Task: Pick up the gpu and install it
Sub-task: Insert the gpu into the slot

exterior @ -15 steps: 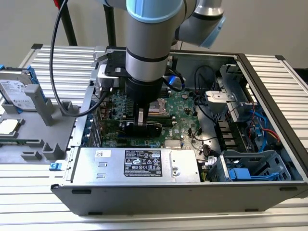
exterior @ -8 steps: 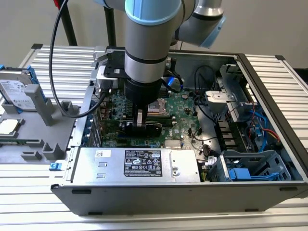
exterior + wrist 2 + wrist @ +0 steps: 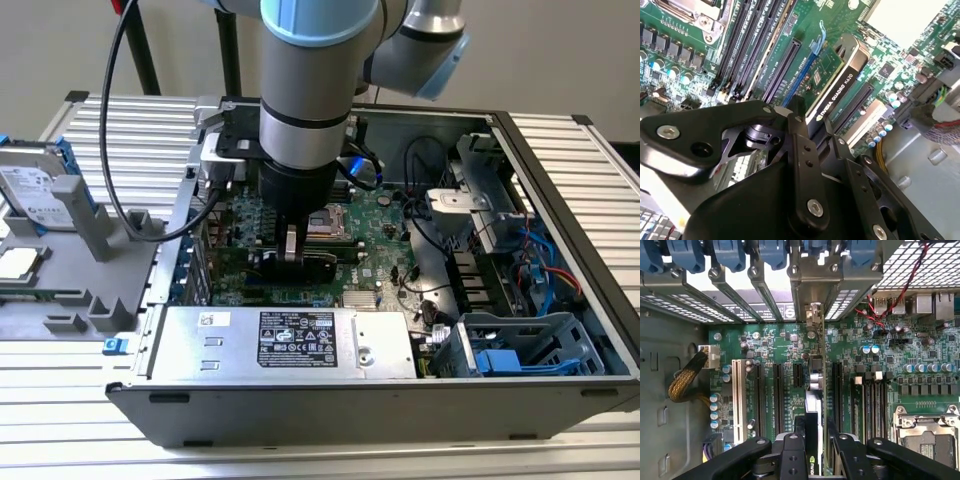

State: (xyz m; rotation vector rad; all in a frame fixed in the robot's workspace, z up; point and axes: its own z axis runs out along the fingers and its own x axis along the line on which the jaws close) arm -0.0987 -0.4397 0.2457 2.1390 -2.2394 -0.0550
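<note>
The gpu (image 3: 813, 407) stands on edge over the expansion slots of the motherboard (image 3: 775, 345), inside the open computer case (image 3: 560, 180). Its silver end bracket (image 3: 812, 315) sits against the case's rear slot openings. In the second wrist view the gpu (image 3: 837, 85) shows a green board face and a black cooler edge. My gripper (image 3: 816, 440) is shut on the card's upper edge, one black finger (image 3: 792, 450) on each side. In the exterior view the gripper (image 3: 291, 250) reaches down into the case, with the gpu (image 3: 310, 267) below it. Whether the card is fully seated in its slot cannot be told.
A silver power supply (image 3: 290, 340) lies along the case's near side. A drive cage with blue rails (image 3: 520, 350) and loose cables (image 3: 545, 250) fill the exterior view's right. Outside the case, a hard drive (image 3: 40, 185) rests on a grey fixture (image 3: 90, 290). Memory slots (image 3: 867, 400) lie to one side of the card.
</note>
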